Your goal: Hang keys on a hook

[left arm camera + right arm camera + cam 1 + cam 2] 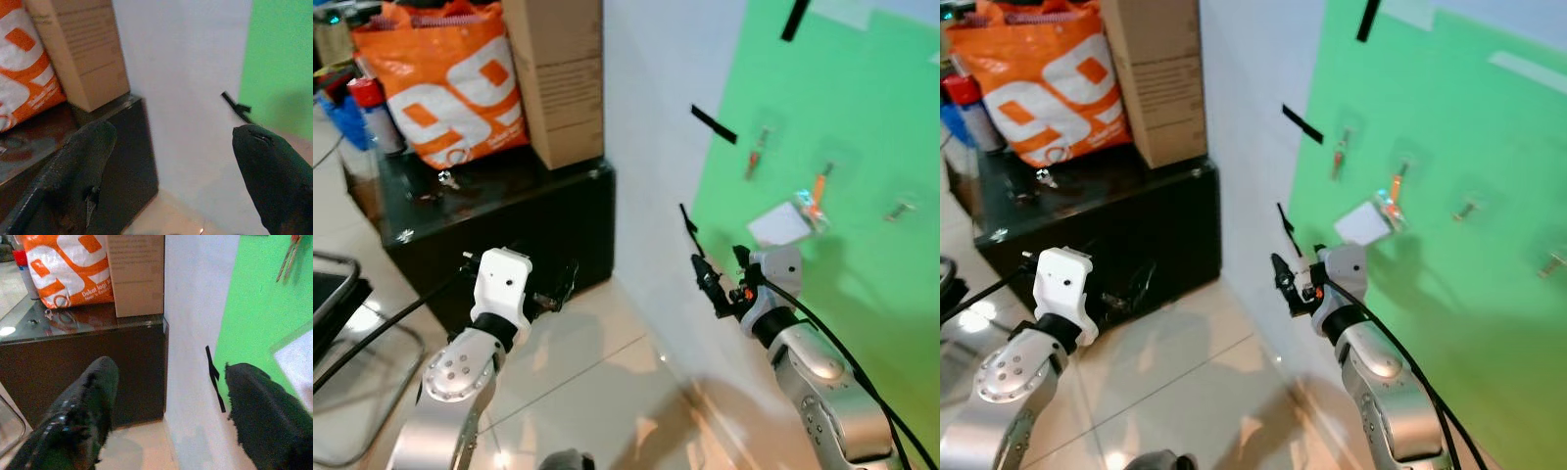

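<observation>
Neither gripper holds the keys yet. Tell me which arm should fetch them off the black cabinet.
Left, probably. The left gripper, jaws open and empty, hangs in front of the black cabinet, where the keys lie by the orange bag. The right gripper is over at the green wall.

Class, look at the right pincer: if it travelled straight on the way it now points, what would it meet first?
Probably the white wall, beside the black cabinet; the right pincer is open and empty. Depth is uncertain.
</observation>
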Tool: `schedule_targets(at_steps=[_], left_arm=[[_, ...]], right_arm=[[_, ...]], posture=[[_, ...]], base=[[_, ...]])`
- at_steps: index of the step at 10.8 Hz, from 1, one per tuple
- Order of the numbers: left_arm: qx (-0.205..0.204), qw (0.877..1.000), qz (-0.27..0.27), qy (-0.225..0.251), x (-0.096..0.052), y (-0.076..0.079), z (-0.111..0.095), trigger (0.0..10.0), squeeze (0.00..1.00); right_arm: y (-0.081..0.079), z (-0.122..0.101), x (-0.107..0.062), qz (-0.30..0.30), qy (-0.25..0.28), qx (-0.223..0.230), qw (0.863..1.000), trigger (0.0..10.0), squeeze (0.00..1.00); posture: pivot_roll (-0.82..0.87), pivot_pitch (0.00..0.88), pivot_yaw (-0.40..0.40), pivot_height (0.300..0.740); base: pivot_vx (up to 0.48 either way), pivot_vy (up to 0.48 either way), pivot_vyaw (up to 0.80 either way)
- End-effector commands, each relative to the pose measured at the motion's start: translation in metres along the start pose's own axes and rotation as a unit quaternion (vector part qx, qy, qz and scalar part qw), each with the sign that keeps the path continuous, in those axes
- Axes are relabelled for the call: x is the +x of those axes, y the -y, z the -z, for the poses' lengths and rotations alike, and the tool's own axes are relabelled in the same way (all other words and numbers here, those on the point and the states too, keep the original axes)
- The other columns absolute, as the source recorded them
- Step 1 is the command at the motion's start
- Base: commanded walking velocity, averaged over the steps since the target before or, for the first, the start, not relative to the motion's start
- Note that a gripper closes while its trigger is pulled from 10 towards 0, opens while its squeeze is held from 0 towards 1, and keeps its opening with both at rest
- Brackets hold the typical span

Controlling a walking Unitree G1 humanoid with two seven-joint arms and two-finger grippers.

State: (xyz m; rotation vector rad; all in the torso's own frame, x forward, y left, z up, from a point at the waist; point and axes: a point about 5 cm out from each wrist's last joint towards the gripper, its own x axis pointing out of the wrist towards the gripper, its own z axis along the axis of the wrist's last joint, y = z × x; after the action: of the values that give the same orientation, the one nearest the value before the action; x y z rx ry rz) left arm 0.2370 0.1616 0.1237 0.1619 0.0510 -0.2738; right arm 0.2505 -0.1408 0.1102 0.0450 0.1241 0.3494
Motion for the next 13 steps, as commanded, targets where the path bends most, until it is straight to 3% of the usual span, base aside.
schedule_targets(at_steps=[1,5,7,10,13], left_arm=[[0.008,1.0,-0.007,0.001,0.0002,0.0009,0.0026,10.0,0.0],[0.012,1.0,-0.011,0.001,-0.0024,0.0002,0.006,10.0,0.0],[0.013,1.0,-0.012,0.003,-0.004,0.0008,0.0069,10.0,0.0],[0.014,1.0,-0.009,0.005,-0.0046,0.0016,0.0051,10.0,0.0],[0.014,1.0,-0.007,0.008,-0.0039,0.0023,0.0039,10.0,0.0]], right_arm=[[0.0003,-0.0008,-0.0002,-0.004,0.007,0.008,1.0,10.0,1.0],[0.0059,-0.0025,0.0015,0.026,0.014,-0.061,0.998,10.0,1.0],[0.0066,0.0013,0.0009,0.015,0.004,-0.069,0.998,10.0,1.0],[0.0061,-0.0014,0.0025,0.012,0.018,-0.089,0.996,10.0,1.0],[-0.0002,-0.0002,0.0019,-0.007,0.018,-0.073,0.997,10.0,1.0]], posture=[[0.01,0.0,-0.02,0.74],[0.01,0.0,-0.029,0.74],[0.01,0.0,-0.031,0.74],[0.01,0.0,-0.028,0.74],[0.01,0.0,-0.022,0.74]], base=[[0.247,0.0,0.0],[0.265,0.0,0.0],[0.319,0.0,0.0],[0.341,0.0,0.8],[0.347,0.0,0.78]])
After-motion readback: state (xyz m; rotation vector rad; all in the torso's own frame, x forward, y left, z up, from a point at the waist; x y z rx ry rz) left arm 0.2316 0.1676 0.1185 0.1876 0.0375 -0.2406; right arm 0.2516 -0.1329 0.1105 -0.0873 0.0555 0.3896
